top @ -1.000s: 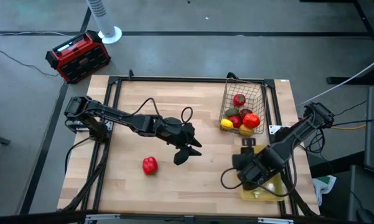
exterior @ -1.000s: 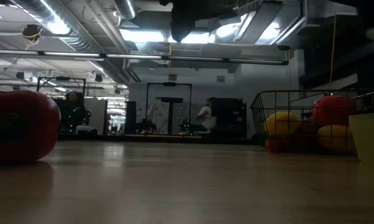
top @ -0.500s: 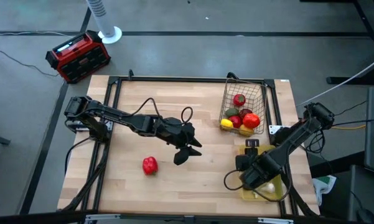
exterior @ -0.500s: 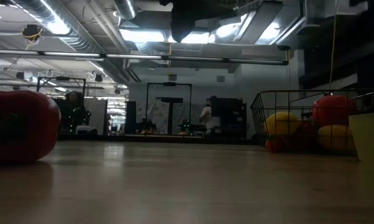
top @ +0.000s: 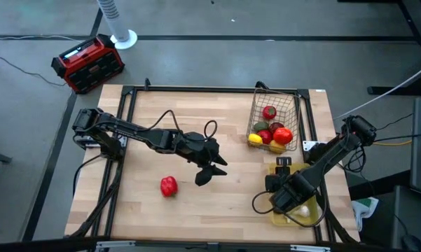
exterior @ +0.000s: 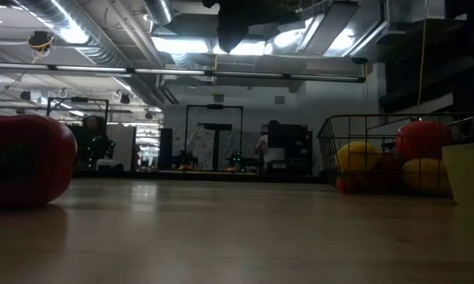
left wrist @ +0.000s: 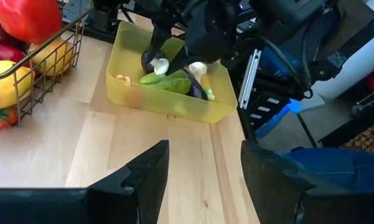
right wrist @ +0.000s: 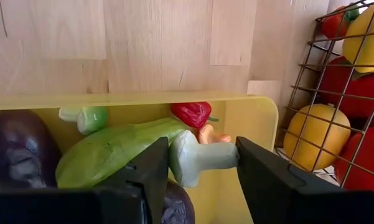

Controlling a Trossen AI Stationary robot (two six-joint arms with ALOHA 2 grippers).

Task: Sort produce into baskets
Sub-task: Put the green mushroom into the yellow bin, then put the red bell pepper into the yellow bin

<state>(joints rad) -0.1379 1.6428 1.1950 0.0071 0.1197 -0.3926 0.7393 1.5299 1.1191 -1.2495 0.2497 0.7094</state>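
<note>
Holding steady: right gripper [top: 294, 199] above yellow tray [top: 315, 218]; red pepper [top: 169, 185] unmoved.

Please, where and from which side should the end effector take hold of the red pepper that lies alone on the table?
Probably from straight above, closing across the widest middle of the red pepper. It sits alone on the bare table, so nothing blocks the descent. The left end effector, open, is nearest; its fingers need a wide opening for the rounded body.

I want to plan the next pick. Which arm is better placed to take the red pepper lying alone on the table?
Left: the open left gripper hovers near the red pepper, while the right gripper is over the yellow tray.
</note>
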